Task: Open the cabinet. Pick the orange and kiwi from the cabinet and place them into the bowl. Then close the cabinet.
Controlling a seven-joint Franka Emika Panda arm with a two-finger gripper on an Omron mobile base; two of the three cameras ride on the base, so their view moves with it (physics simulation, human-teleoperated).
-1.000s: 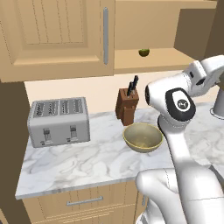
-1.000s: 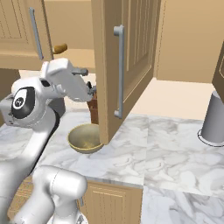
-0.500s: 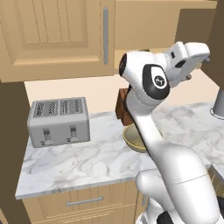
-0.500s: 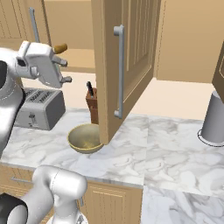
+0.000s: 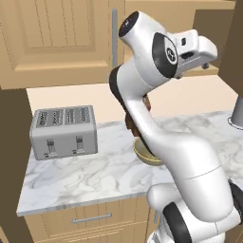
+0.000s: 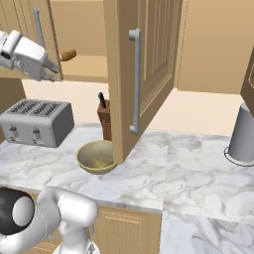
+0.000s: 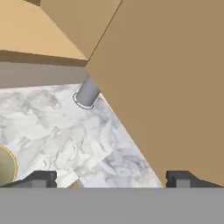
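1. Nearest us, well back from the counter's front edge, we count one bowl [image 6: 96, 157] on the marble counter [image 6: 188, 173], and we see no fruit in it, so by our reading neither fruit has been delivered yet.
2. Just behind the bowl stands one knife block [image 6: 104, 118], and to the left one toaster [image 5: 64, 131]. If we come down carelessly later, the arm could knock the block or tip the bowl.
3. Above the bowl hangs one open cabinet door [image 6: 141, 69] with its bar handle [image 6: 134, 82]; the other door [image 5: 57, 42] is shut. We count two doors on the cabinet [image 6: 84, 34]. The open door juts over the counter, so a wide swing could strike it.
4. Up at shelf height we hold our gripper [image 6: 49, 69], raised beside the cabinet opening. In the hand view the two fingertips [image 7: 41, 178] sit wide apart with nothing between them.
5. Farther in, on the shelf, we see one tan-brown item [image 6: 68, 54]. We cannot make out whether it is the orange or the kiwi, so we cannot say where each lies. The brown item is one of the fruits we are to pick.
6. Farthest right stands one grey canister [image 6: 243, 136].
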